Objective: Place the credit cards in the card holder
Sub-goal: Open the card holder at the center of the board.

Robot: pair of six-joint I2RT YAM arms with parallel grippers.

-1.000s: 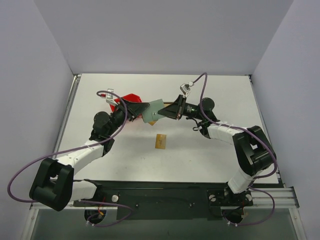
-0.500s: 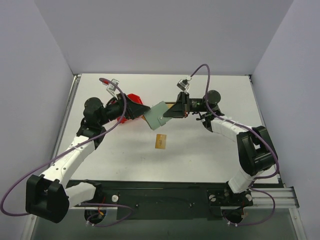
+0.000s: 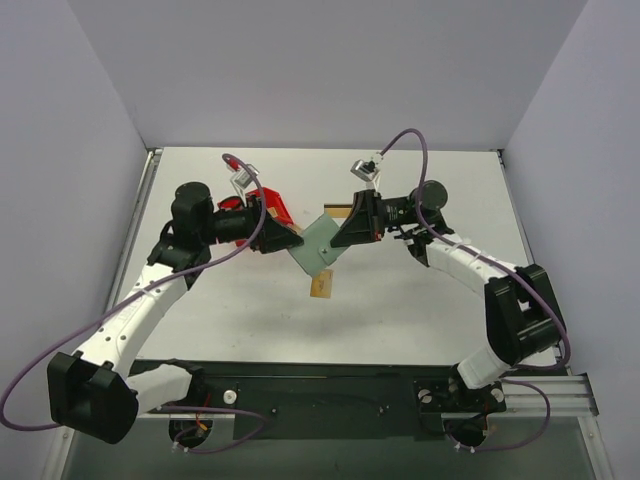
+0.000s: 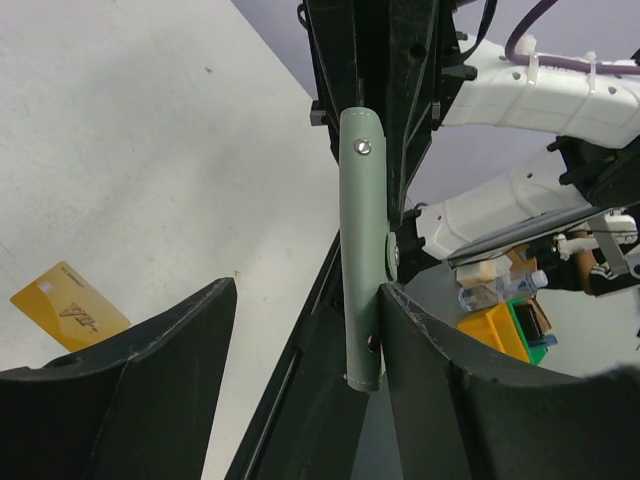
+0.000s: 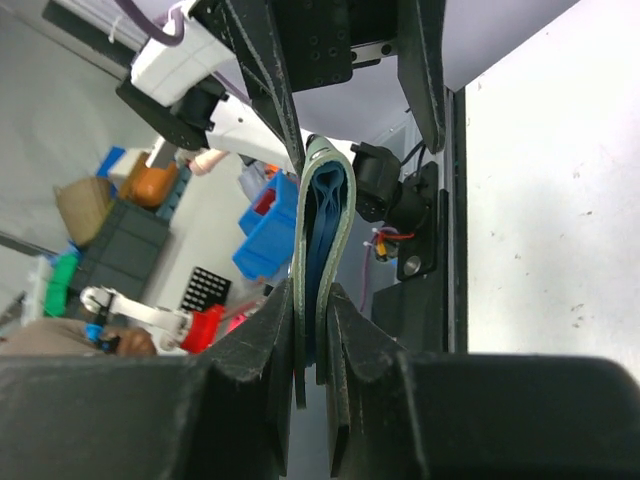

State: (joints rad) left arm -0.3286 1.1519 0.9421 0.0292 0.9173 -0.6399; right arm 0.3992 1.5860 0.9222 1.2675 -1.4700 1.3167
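Observation:
The grey-green card holder [image 3: 316, 249] hangs folded above the table, pinched at one edge by my shut right gripper [image 3: 340, 234]. In the right wrist view its blue inside [image 5: 324, 230] shows between the two flaps, clamped in that gripper [image 5: 312, 305]. My left gripper [image 3: 291, 241] stands open around the holder's other edge. In the left wrist view the card holder [image 4: 362, 250] lies against one finger [image 4: 450, 390] and well apart from the other, so the left gripper [image 4: 305, 300] is not gripping it. One gold credit card [image 3: 321, 287] lies flat on the table, also visible as a credit card [image 4: 70, 318] from the left wrist.
A red bin [image 3: 266, 208] sits at the back left, behind the left wrist. A tan edge [image 3: 340, 209] shows behind the right gripper. The white table [image 3: 440, 310] ends at a black rail along the near side.
The left gripper opened and let go of the card holder, and it turned while staying close by. The right arm lifted and turned the holder.

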